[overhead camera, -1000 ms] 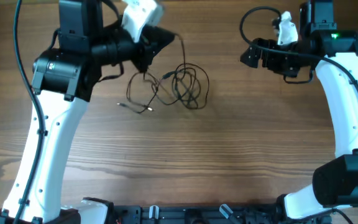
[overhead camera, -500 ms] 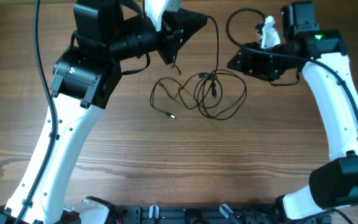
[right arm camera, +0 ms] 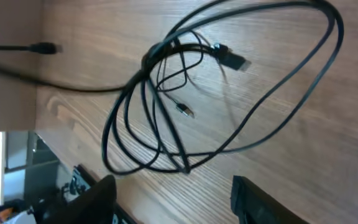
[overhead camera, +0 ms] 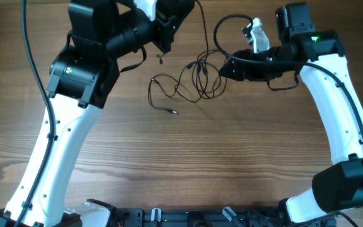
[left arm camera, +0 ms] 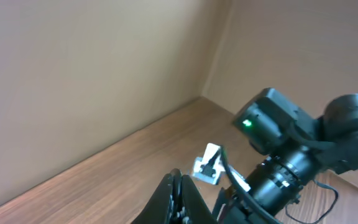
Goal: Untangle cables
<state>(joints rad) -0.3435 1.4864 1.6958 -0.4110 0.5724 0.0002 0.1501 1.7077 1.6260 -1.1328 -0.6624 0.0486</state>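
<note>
The cables (overhead camera: pixel 197 79) are thin black cords in a loose tangle hanging above the wooden table, far of centre. One loose end with a small plug (overhead camera: pixel 172 112) trails to the front left. A strand rises from the tangle to my left gripper (overhead camera: pixel 184 9), which is raised at the far edge, its jaws (left arm camera: pixel 182 186) pressed together on it. My right gripper (overhead camera: pixel 222 69) is open just right of the tangle. In the right wrist view its fingers (right arm camera: pixel 179 202) are partly open, with the coiled loops (right arm camera: pixel 166 99) and a plug (right arm camera: pixel 230 60) just ahead.
The wooden table (overhead camera: pixel 188 164) extends toward me in front of the tangle. The right arm's thicker black cable (overhead camera: pixel 229 25) loops near its wrist. In the left wrist view the right arm (left arm camera: pixel 291 149) with a green light sits close ahead, and a beige wall stands behind the table.
My left gripper swung right and toward the far edge, pulling a strand up and dragging the tangle to the right. My right gripper moved left, up to the tangle.
</note>
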